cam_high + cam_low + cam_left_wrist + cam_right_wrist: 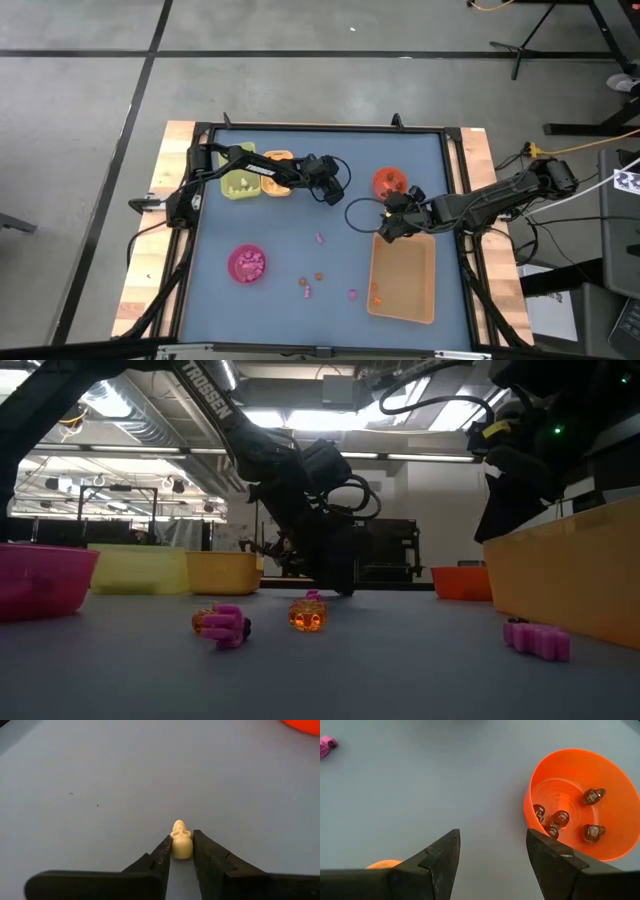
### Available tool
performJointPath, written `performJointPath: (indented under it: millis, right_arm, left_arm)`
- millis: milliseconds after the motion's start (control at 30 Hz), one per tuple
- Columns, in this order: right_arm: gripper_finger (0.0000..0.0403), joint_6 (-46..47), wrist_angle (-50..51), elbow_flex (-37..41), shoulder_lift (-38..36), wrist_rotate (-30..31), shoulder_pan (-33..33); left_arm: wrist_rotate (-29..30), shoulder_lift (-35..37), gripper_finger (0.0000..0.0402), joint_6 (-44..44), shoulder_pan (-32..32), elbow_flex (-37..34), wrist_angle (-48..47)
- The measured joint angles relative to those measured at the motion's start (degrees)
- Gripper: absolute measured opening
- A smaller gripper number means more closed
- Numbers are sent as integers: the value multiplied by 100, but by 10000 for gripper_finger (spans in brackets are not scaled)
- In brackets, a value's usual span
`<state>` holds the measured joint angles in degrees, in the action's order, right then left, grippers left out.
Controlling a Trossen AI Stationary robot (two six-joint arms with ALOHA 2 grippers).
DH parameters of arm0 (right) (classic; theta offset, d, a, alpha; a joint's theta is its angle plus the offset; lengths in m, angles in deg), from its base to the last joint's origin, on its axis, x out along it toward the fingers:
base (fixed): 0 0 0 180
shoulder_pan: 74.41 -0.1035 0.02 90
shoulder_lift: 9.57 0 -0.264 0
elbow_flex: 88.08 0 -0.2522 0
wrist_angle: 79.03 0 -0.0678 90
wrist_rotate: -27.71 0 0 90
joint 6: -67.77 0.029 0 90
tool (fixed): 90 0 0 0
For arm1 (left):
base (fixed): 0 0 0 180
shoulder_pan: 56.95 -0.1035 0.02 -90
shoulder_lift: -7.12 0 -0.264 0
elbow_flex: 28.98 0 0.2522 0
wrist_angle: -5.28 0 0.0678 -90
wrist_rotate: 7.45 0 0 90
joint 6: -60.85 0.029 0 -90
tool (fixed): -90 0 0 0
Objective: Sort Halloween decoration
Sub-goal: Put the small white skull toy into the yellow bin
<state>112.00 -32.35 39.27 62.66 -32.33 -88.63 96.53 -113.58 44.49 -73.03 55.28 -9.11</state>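
Near the table's centre, right of the orange tray (277,187), the left gripper (182,851) clamps a tiny cream-white skull-shaped trinket (181,842) on the grey mat, while the right gripper (492,851) hovers spread apart beside the red-orange bowl (580,775) of dark trinkets.

- Trinket (181,841) between the left gripper's (181,851) dark fingers: cream-white.
- Table (300,170) under it: plain grey-blue.
- Bowl (580,802) just beyond the right gripper (492,851): bright orange-red, containing dark brown trinkets (594,833).
- Tray (404,280) beside the right gripper: tan.
- Trays (258,184) behind the left gripper: green and orange.
- Second bowl (247,264): pink.
- Loose trinkets (222,624) on the table: magenta-pink and orange-brown.
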Motion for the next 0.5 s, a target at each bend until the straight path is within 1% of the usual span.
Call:
performJointPath:
  millis: [233,500]
  right_arm:
    - [225,-2,0,0,0,2,0]
    - [225,-2,0,0,0,2,0]
  left_arm:
    - [7,0,38,46,0,0,-2]
    - [5,0,37,48,-2,-2,4]
